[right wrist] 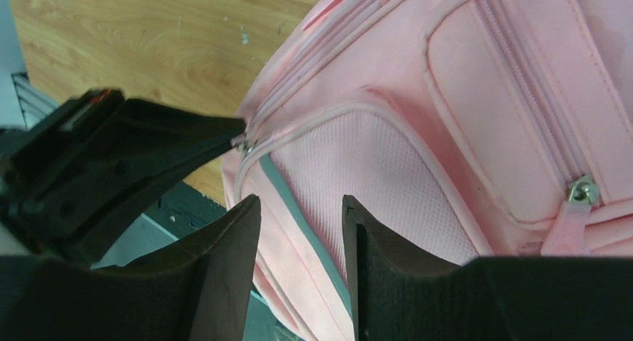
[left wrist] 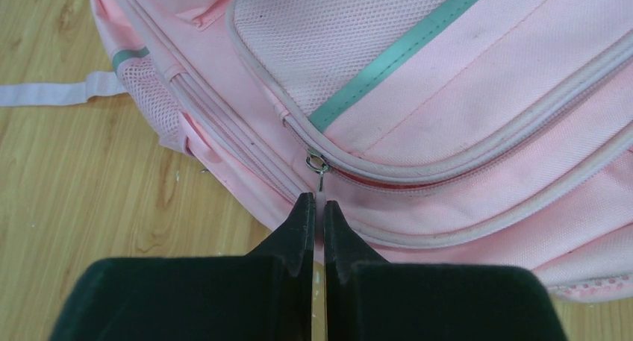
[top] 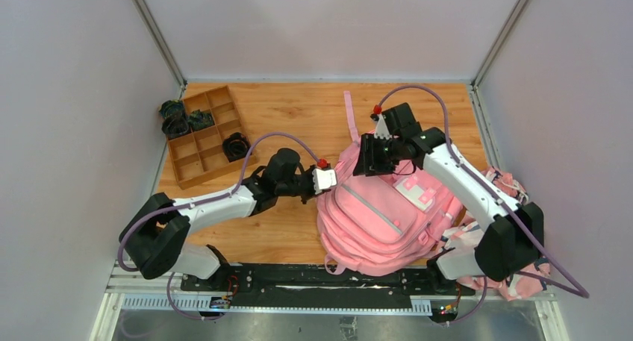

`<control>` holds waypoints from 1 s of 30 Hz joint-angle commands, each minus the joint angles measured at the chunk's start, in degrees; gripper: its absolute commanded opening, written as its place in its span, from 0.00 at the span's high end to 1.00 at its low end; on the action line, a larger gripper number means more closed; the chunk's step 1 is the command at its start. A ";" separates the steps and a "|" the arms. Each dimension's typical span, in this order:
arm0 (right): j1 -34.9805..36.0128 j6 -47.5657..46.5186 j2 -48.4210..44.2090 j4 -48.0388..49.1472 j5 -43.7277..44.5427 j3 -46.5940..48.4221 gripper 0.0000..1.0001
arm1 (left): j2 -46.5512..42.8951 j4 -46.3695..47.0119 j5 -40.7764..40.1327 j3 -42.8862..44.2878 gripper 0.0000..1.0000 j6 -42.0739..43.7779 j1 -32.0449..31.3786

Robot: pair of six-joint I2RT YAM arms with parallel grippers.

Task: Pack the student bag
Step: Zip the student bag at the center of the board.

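Pink fabric student bag [top: 388, 214] lies flat with its front pockets up on the near right part of the wooden worktop [top: 298, 110], its near edge at the black base rail [top: 298, 274]. The front pocket's zip is partly open, but nothing of its contents shows. Second container: a shallow wooden compartment tray [top: 211, 143], far left, set at an angle. One dark coiled item [top: 237, 145] sits in a right-hand compartment and another [top: 200, 119] in a far one. Two more dark items [top: 173, 117] sit at the tray's far left corner; inside or beside it cannot be told. Count: one bag, one tray, four dark items, two arms. Left end effector [left wrist: 317, 201]: fingers together, tips right at the small metal zipper pull [left wrist: 318, 168] on the bag's left side; whether the pull is pinched cannot be told. Right end effector [right wrist: 298, 229]: fingers apart over the mesh front pocket [right wrist: 358, 169], nothing between them. One pink strap [top: 348, 117] trails toward the far edge. More pink fabric [top: 515, 188] lies past the right edge, partly behind the right arm. Bare wood runs between tray and bag; white walls stand left, far and right.
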 commanded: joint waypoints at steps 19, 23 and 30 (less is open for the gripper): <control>13.24 34.85 14.84 -11.69 28.95 10.95 0.55 | -4.09 -0.37 4.92 -3.74 1.00 -5.45 -0.59; 13.48 32.40 19.04 -10.38 25.15 14.17 0.55 | -3.11 -0.39 4.91 -3.35 1.00 -5.48 -0.68; 13.91 32.45 22.76 -8.20 21.89 14.03 0.99 | -2.30 0.17 6.37 -2.61 1.00 -6.71 -1.91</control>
